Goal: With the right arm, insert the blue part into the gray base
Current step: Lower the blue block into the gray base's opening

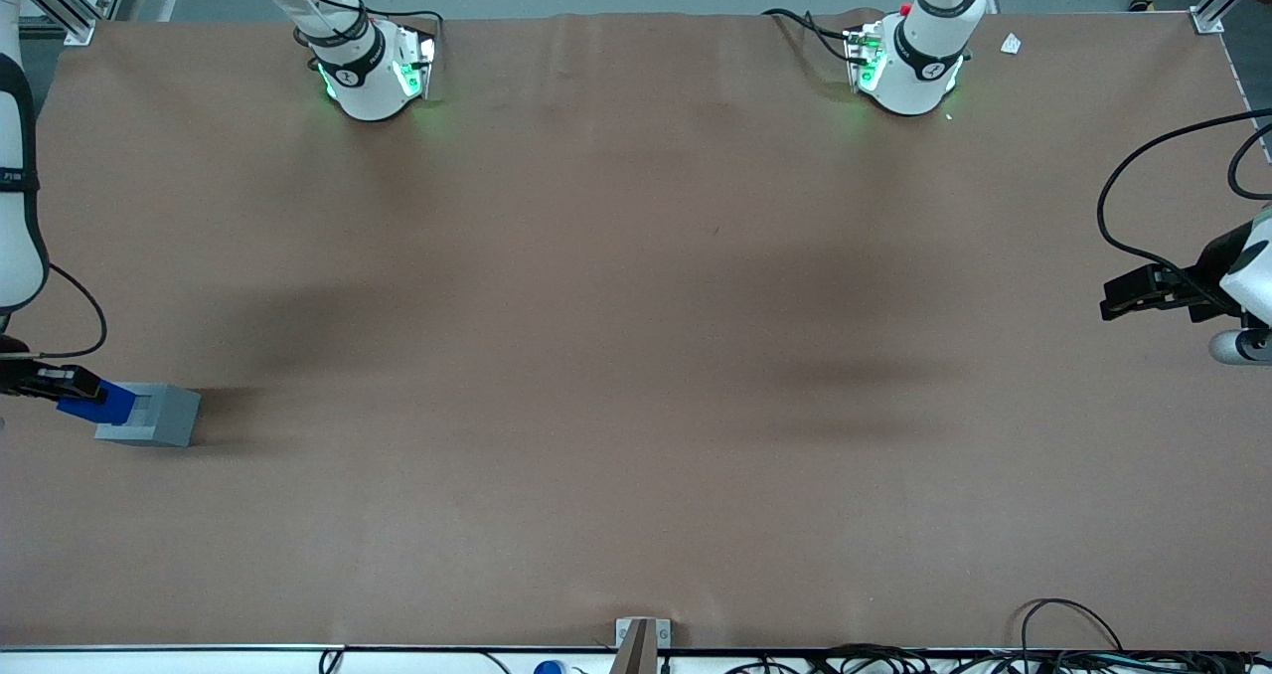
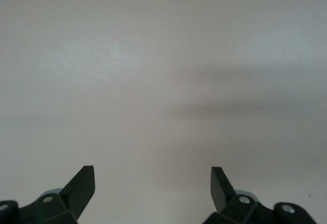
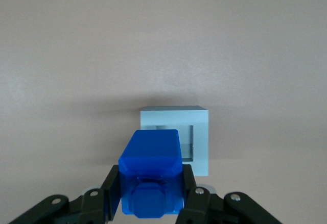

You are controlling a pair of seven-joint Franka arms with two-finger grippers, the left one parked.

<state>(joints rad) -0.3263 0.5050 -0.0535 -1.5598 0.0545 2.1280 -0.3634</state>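
Clamped between the two black fingers (image 3: 110,191) of the right arm's gripper (image 3: 150,193), the blue part (image 3: 150,178) fills the closest part of the wrist view. The fingers press against its two sides, so the claw is closed only as far as the block's width and holds nothing else. The part is lifted clear of the brown table (image 1: 636,356).

Just past the blue part and below it sits the gray base (image 3: 176,132), resting flat on the table with its square recess facing up. The blue part overlaps one edge of the recess in the wrist view, off to one side, not centred over it.

From the front camera, both things sit at the working arm's end of the table. The gripper (image 1: 70,384) hangs above the base, the blue part (image 1: 99,402) shows at its tip, and the gray base (image 1: 154,416) lies below it. Whether the part touches the base's rim cannot be told.

Judging progress: the pick-up looks done and the part has been brought to the base. What appears left is lining it up squarely over the recess, lowering it in, and letting go. The recess looks only a little wider than the part, so a skewed descent could catch on the rim.
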